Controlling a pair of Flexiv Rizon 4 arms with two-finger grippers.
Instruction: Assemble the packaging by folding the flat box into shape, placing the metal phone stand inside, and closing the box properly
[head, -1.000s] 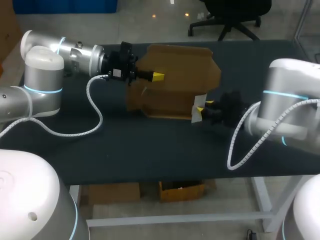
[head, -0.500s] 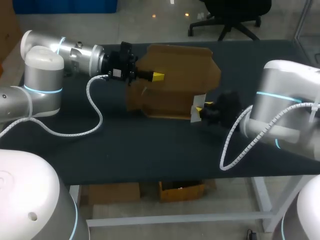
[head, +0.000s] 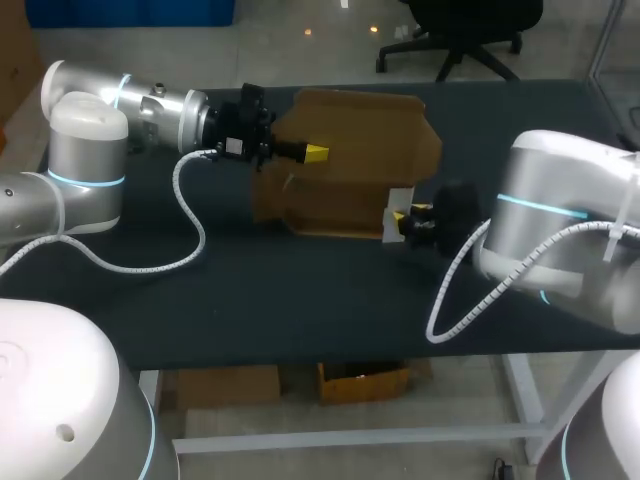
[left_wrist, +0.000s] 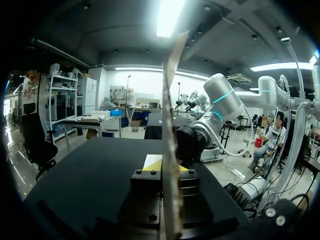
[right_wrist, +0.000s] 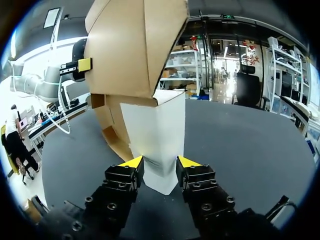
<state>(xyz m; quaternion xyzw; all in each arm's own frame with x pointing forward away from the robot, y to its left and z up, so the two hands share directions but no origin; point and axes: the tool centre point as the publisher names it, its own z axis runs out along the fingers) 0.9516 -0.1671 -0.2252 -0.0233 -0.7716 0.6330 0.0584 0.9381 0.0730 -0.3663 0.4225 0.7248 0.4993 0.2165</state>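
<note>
Left gripper (head: 312, 152) is closed tight on the box (head: 360, 150). It pinches one brown wall from both sides, as the left wrist view shows edge-on. Right gripper (head: 402, 216) is part open. Its two yellow tips sit on either side of a white flap (right_wrist: 155, 140) that hangs at the bottom of the box.

The bench (head: 300, 290) is the biggest thing. It is dark, flat and not shiny. I think a box would slide on it easily. Bare dark top shows between the box and the near edge, so there looks to be room to set the box down and push its sides. A white cable (head: 190, 245) from the left arm loops over the bench near the left edge.

The box comes next. It is brown cardboard and it is held up between the two grippers, closer to the far edge than the near edge, about the middle from side to side. I cannot tell if its bottom touches the bench. The walls have begun to spread apart, but it is not a proper box shape yet.

I cannot see the phone stand in any view.

So I think the job is only just starting. The folding is partly done. Putting the stand in and closing the box are left to do.
</note>
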